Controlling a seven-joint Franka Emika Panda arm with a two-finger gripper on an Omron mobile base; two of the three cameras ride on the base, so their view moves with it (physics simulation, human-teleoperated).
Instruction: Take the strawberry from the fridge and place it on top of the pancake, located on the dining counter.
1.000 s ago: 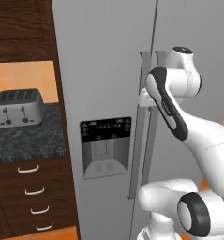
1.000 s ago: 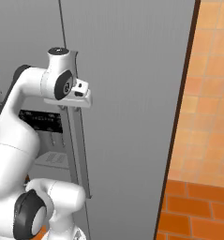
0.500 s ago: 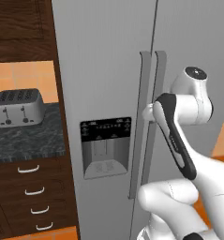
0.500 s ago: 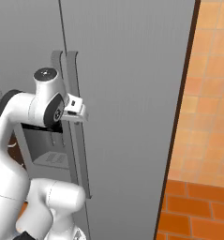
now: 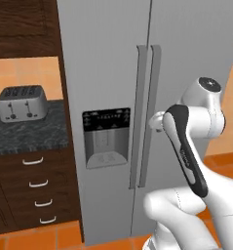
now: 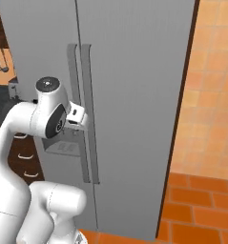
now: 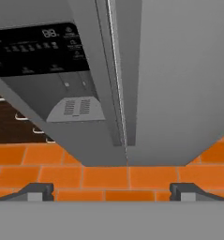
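Observation:
The grey double-door fridge (image 5: 186,49) (image 6: 134,71) (image 7: 179,70) stands with both doors shut. Its two long vertical handles (image 5: 147,112) (image 6: 79,62) run side by side at the seam. My gripper (image 5: 158,122) (image 6: 80,119) (image 7: 111,191) hovers just in front of the handles at mid height, open, with nothing between its widely spread fingertips (image 7: 36,190). The strawberry is hidden behind the shut doors. The pancake and the dining counter are out of view.
A black dispenser panel (image 5: 106,136) (image 7: 38,47) sits in the left door. Left of the fridge, a silver toaster (image 5: 20,102) stands on a dark granite counter (image 5: 30,134) above wood drawers (image 5: 35,185). Orange tile floor (image 6: 201,200) lies to the right.
The gripper has stayed open since it was at the upper part of the handle. The hand has dropped lower and drawn back. The doors have stayed shut.

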